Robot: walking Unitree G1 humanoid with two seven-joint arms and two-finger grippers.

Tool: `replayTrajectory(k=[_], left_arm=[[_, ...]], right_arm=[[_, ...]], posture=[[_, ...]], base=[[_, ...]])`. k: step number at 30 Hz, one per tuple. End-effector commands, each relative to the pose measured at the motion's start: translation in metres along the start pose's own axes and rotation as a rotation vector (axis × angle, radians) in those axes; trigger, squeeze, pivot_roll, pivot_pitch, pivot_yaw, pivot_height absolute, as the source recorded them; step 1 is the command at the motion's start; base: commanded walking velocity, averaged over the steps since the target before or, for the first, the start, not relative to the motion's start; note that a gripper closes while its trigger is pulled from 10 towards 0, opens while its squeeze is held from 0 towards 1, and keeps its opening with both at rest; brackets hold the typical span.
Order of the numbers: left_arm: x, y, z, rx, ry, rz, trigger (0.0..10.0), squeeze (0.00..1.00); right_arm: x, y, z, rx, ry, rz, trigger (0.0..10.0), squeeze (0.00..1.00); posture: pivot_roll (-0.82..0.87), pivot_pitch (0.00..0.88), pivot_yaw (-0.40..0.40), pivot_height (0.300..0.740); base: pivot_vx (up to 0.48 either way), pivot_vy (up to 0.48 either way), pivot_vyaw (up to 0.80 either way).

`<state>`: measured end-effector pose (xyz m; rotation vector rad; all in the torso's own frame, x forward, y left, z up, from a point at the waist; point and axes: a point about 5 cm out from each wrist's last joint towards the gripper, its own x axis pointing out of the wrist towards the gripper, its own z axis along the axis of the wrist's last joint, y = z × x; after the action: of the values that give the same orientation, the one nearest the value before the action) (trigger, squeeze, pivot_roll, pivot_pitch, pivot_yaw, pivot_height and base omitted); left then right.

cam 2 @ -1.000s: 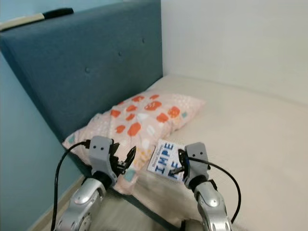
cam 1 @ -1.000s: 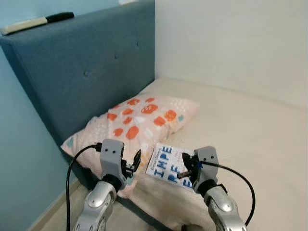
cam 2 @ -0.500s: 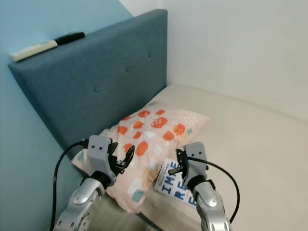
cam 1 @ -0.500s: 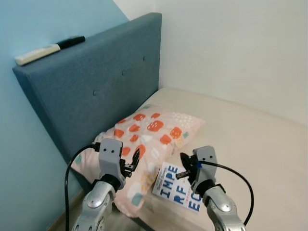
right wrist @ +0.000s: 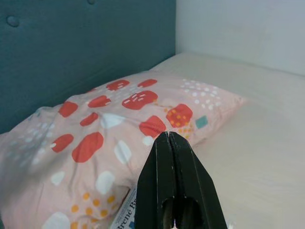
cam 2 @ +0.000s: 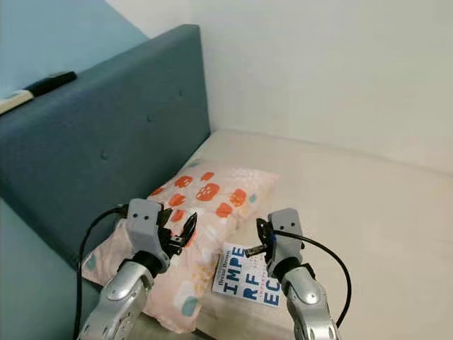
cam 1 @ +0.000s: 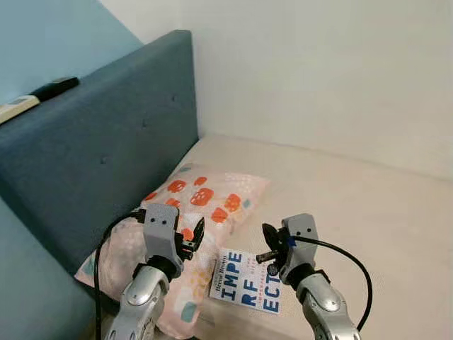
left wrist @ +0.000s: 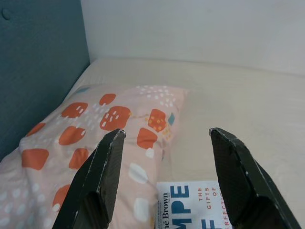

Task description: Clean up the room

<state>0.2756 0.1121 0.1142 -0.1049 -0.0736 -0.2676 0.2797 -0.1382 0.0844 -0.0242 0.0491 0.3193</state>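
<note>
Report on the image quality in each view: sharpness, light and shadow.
Left and right eye views: evenly lit, no glare, book lettering readable, slightly soft. Left wrist view: sharp on the pillow, with the open left gripper fingers dark against the bright mattress. Right wrist view: the pillow crisp, the shut right gripper a black silhouette, soft shadow beneath the pillow's edge.

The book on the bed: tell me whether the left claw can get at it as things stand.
Probably yes. The book lies flat, uncovered, beside the pillow. The left claw hovers open well above and to the left of the book, nothing between them.
</note>
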Motion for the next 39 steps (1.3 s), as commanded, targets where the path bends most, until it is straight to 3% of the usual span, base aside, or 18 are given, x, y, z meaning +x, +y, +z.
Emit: replayTrajectory(k=[1,7,17,39], left_arm=[[-0.003,0.001,-0.005,0.0,0.019,0.012,10.0,0.0],[-0.004,0.003,-0.006,0.001,0.018,0.02,10.0,0.0],[-0.006,0.004,-0.013,0.016,0.048,0.029,10.0,0.0],[-0.007,0.003,-0.016,0.01,0.048,0.041,10.0,0.0]], right_arm=[[-0.002,0.002,-0.004,0.031,0.012,0.0,10.0,0.0],[-0.003,0.005,-0.007,0.026,0.022,0.009,10.0,0.0],[-0.004,0.01,-0.025,0.031,0.128,0.014,10.0,0.0],[-0.006,0.015,-0.026,0.07,0.143,0.062,10.0,0.0]], posture=[[-0.02,0.078,-0.019,0.74],[-0.02,0.078,-0.02,0.74],[-0.01,0.079,-0.024,0.74],[-0.02,0.067,-0.035,0.74]], base=[[0.0,0.0,0.0],[0.0,0.0,0.0],[0.0,0.0,0.0],[0.0,0.0,-0.8]])
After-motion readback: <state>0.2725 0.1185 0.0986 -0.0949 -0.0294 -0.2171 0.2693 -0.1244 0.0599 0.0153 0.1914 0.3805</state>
